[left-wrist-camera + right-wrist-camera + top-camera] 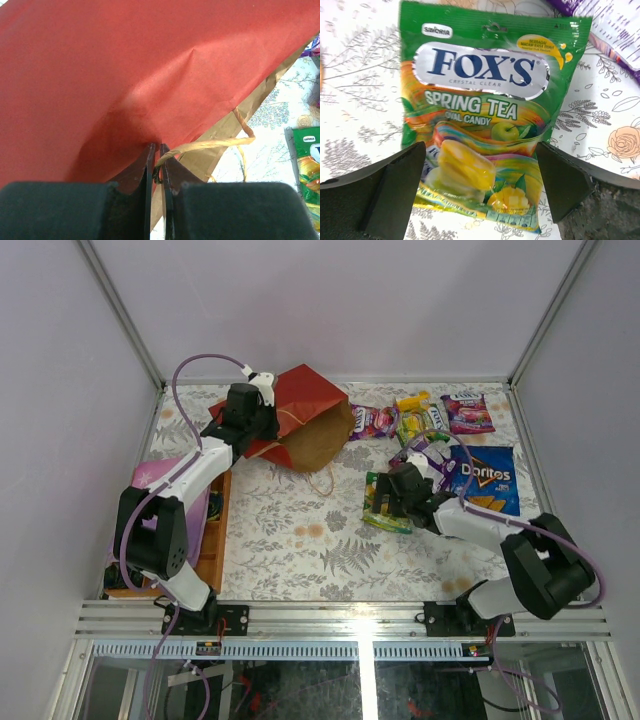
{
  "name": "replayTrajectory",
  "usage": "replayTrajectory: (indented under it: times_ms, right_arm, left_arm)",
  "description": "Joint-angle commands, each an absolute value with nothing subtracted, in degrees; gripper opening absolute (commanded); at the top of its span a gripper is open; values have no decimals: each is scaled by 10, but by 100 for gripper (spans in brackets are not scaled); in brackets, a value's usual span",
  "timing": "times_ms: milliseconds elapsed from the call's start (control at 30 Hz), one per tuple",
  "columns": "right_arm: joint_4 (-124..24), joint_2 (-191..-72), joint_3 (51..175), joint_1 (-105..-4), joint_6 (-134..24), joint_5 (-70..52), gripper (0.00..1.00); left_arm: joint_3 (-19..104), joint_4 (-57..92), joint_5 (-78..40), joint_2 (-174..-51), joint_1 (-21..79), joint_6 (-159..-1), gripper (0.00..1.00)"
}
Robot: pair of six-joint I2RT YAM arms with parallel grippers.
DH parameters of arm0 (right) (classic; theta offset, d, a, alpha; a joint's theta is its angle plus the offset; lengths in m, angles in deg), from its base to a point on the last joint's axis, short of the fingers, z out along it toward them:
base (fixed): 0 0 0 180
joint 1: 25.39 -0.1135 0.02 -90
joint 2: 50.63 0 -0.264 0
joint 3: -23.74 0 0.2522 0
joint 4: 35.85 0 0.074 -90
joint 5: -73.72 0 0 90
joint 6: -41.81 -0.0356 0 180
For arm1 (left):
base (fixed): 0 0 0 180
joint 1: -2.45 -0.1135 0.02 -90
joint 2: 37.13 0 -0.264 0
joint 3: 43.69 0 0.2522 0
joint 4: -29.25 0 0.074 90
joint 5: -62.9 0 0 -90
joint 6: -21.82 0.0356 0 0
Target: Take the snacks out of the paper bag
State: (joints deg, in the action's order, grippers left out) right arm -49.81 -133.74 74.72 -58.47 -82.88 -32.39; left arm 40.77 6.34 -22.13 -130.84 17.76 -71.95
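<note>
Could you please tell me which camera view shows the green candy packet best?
The right wrist view: the green candy packet fills the frame, label readable, lying flat. The top view shows it small, partly under the right gripper. The left wrist view catches only one edge.

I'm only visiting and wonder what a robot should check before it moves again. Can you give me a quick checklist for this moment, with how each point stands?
1. Hold of the left gripper on the paper bag: ok, shut on its cord handle.
2. Opening of the right gripper: ok, jaws wide, one on each side of the green Fox's packet.
3. That packet out of the bag: ok, lying flat on the table.
4. The Doritos bag out: ok, also on the table.
5. The paper bag emptied: cannot tell, its inside is not in view.
</note>
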Motion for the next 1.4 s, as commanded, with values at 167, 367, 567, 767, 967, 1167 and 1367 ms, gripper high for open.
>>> replayTrajectory:
  times_ms: [167, 367, 567, 767, 967, 1167, 1367]
  right_arm:
    - [-376, -1242, 774, -606, -806, -221, 99]
    - [-156, -1331, 782, -643, -889, -116, 93]
    - [18, -1466, 849, -681, -996, -139, 92]
    - [109, -1617, 967, -691, -1083, -124, 89]
    - [131, -1698, 1013, -692, -1171, -210, 85]
    - [111, -1735, 1001, -695, -1282, -297, 86]
    - [95, -1795, 1067, -696, -1316, -306, 86]
  left_arm:
    - [425, 64, -222, -1311, 172, -715, 7]
    - [420, 66, -217, -1293, 172, -724, 6]
    - [414, 70, -215, -1276, 173, -729, 6]
    - [412, 60, -213, -1266, 173, -729, 5]
    - [411, 56, -212, -1259, 173, -727, 5]
    - [415, 56, -206, -1268, 174, -728, 5]
    - [419, 56, -197, -1268, 174, -732, 4]
